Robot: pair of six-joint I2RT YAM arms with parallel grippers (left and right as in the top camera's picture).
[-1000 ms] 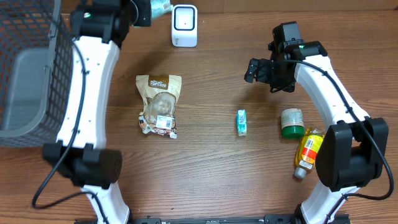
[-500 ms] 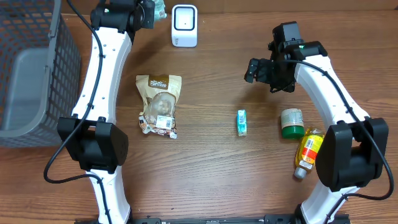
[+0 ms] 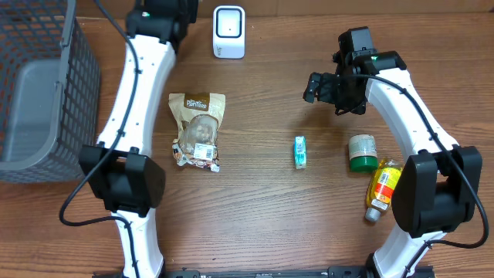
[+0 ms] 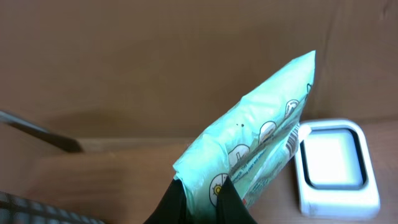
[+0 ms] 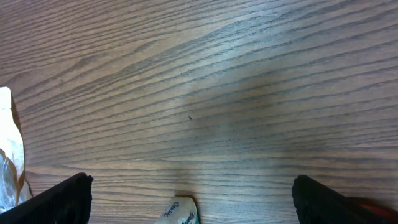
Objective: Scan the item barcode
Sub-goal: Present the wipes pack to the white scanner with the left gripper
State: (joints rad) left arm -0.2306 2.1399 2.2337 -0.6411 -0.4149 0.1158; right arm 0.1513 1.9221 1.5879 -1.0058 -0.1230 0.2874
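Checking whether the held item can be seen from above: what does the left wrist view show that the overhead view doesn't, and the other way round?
Only the left wrist view: a mint-green packet pinched in the shut left gripper, its free end pointing up. Only the overhead view: the brown snack bag, the small box, the jar, the yellow bottle and the open right gripper. Both: the basket and the white scanner, which sits just beside the packet in the wrist view.

Overhead: high up, straight down on the whole table [image 3: 262, 224], scanner [image 3: 229, 31] at top edge. Left wrist: close beside scanner, facing it; both views share it. Right wrist: low, facing down on wood well right of scanner.
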